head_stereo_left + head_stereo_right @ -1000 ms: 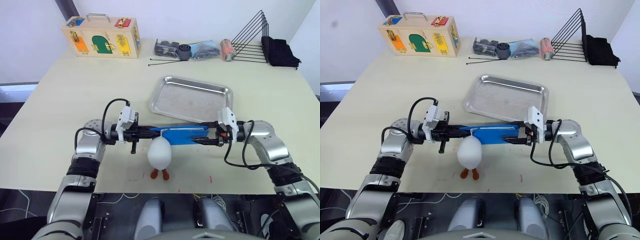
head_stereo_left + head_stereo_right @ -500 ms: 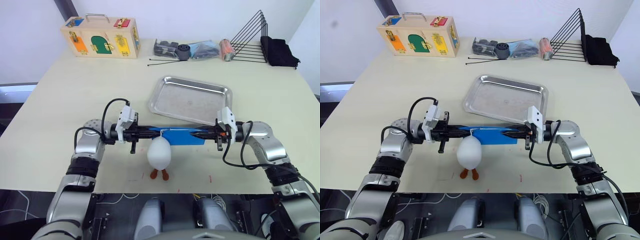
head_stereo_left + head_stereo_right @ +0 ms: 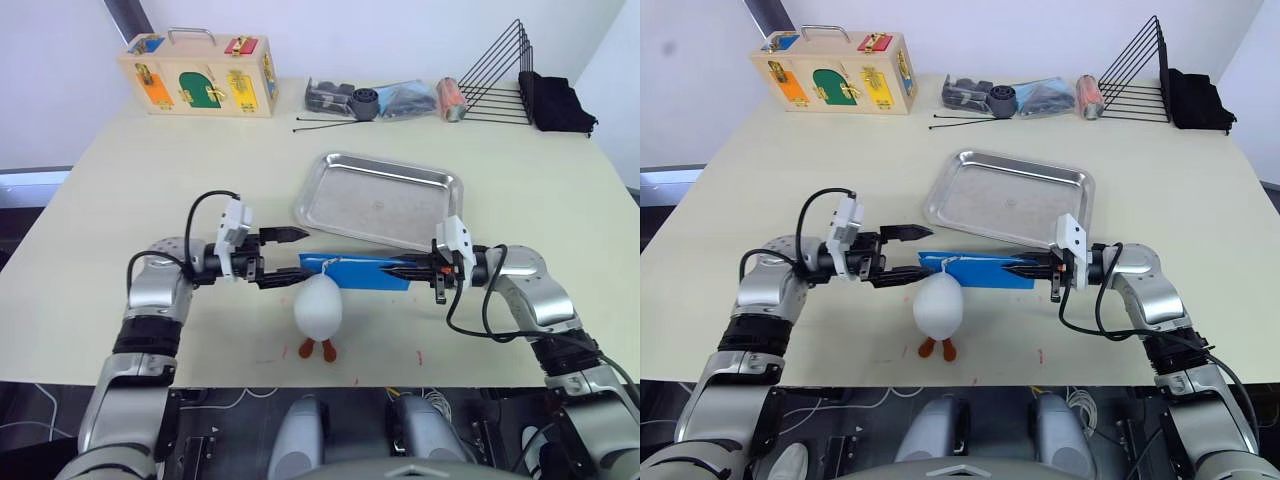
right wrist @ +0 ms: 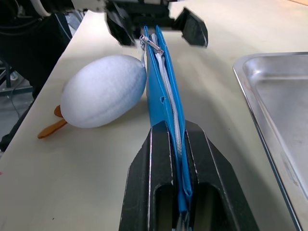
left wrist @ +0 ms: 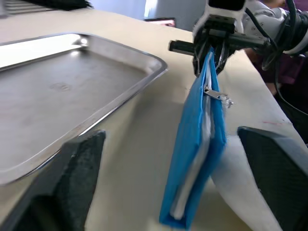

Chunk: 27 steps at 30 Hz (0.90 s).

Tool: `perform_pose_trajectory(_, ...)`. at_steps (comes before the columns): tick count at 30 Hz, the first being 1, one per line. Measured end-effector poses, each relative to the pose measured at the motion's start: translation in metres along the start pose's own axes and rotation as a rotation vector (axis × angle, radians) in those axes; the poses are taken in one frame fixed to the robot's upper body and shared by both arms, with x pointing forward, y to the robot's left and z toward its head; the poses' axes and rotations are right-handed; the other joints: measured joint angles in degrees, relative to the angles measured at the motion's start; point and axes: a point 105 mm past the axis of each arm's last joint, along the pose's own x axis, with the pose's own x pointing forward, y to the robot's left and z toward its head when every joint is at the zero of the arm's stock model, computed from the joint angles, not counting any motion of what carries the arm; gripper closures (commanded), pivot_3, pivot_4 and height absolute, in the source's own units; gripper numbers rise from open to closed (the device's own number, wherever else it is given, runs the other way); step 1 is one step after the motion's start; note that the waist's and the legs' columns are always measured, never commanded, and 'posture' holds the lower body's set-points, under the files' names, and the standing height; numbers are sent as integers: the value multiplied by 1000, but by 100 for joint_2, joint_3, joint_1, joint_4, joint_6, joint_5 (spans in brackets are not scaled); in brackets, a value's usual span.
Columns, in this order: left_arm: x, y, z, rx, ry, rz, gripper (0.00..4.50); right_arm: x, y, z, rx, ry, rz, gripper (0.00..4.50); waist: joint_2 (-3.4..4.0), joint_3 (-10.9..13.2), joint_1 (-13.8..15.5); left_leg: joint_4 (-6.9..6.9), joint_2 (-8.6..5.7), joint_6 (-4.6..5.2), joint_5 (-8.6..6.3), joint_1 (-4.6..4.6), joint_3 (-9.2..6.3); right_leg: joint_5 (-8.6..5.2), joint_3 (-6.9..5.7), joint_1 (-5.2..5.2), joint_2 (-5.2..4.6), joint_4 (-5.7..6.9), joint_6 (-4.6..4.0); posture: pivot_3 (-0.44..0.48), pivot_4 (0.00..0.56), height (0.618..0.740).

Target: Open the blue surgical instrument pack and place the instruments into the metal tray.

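The blue surgical instrument pack [image 3: 355,272] stands on its long edge in front of the metal tray [image 3: 380,200], its zipper pull [image 5: 217,96] on top. My right gripper [image 3: 392,270] is shut on the pack's right end, with its fingers [image 4: 159,183] on either side of the cloth. My left gripper [image 3: 300,257] is open just off the pack's left end, not touching it. The instruments are hidden. The tray holds nothing.
A white egg-shaped toy [image 3: 320,305] with orange feet lies against the pack's near side. At the back are a wooden latch box [image 3: 200,75], thin black rods [image 3: 325,125], small dark parts [image 3: 370,100], a black wire rack [image 3: 500,75] and black cloth [image 3: 560,100].
My left gripper has let go of the pack's left end, opened wide and drawn back a little to the left. The right gripper has closed tighter on the right end.
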Motion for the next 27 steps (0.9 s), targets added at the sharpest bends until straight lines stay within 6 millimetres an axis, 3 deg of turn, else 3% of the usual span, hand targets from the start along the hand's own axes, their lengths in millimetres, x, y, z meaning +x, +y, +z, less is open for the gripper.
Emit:
perform_pose_trajectory(11, -18, -52, -15, -99, 33, 19, 40, 1, -3, -1, -12, 3, -10, 4500, -1, 1, 0, -1, 4, 0, 0, 3, 2, 0, 0, 0, -1, 0, -1, 0, 150, 740)
perform_pose_trajectory(21, -2, -75, -42, -152, 132, 5, 40, 3, -6, 0, -22, 6, -24, 4500, 1, 1, -5, -5, 4, 0, 0, 10, 8, -1, 5, 0, 2, 1, -2, 0, 150, 740)
perform_pose_trajectory(24, 4, -75, -44, -163, 115, 6, 799, 4, -6, 0, -23, 6, -24, 4500, 0, 1, -12, -5, 5, 0, 0, 10, 8, -1, 7, 0, 3, 1, -2, 0, 150, 740)
perform_pose_trajectory(27, 1, -77, -44, -173, 114, -4, 2237, 4, -6, 0, -23, 7, -24, 4500, 0, 1, -11, -5, 5, 0, 0, 10, 8, -1, 6, 0, 3, 1, -2, 0, 150, 740)
